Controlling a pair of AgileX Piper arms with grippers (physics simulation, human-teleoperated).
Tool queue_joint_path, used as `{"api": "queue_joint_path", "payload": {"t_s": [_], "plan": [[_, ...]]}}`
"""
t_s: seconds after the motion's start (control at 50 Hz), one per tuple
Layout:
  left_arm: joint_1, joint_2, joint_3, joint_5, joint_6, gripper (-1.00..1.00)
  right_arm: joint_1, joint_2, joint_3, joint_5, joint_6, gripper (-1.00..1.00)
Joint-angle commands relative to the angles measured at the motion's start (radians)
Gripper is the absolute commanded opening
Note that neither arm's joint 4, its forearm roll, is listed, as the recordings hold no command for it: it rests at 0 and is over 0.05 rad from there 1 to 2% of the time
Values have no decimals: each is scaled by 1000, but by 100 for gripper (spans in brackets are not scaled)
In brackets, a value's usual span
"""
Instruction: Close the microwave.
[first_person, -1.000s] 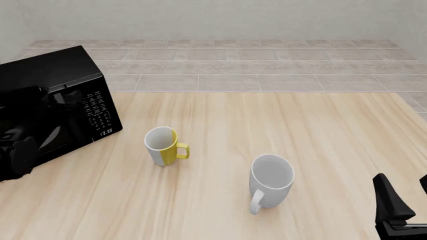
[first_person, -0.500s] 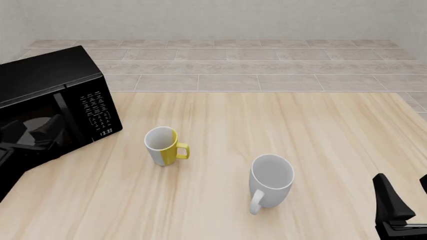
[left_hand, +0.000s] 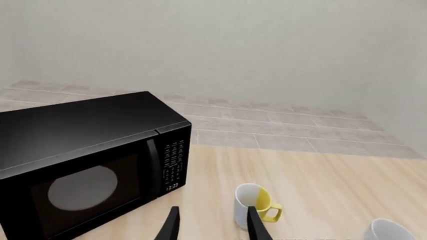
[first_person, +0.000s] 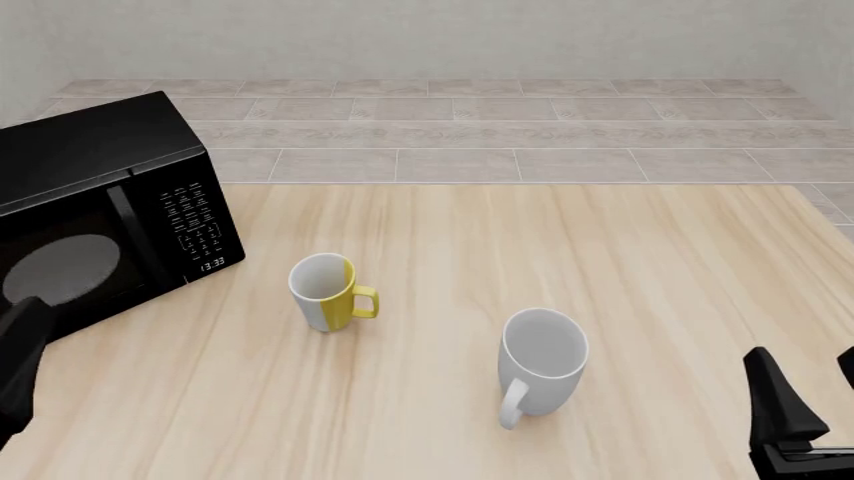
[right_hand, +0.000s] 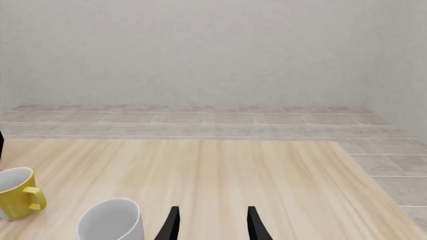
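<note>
We read the microwave (first_person: 107, 215), sitting at the far-left of the wooden table (first_person: 561, 250), as heavy, rigid and glossy-slick, door looking flush shut, so any contact should be a flat push on the door face, not a pinch. Tiled floor and a plain wall lie beyond. Left gripper (left_hand: 211, 225) and right gripper (right_hand: 211, 224) both hang spread, holding nothing.

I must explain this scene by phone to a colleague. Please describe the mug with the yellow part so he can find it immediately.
Start from the black microwave at the table's far left in the front view. Just right of its keypad, apart from it, stands a small upright mug. Unlike the larger, all-grey mug nearer the arms, it is white on one side, yellow on the other, with a yellow handle.
</note>
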Motion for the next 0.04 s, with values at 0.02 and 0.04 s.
{"api": "queue_joint_path", "payload": {"t_s": [0.02,0.04], "plan": [[-32,-86,-60,120,15,100,5,2,-1,-2,-4,100],[-31,-86,-65,123,20,100,4,1,-1,0,-5,100]]}}
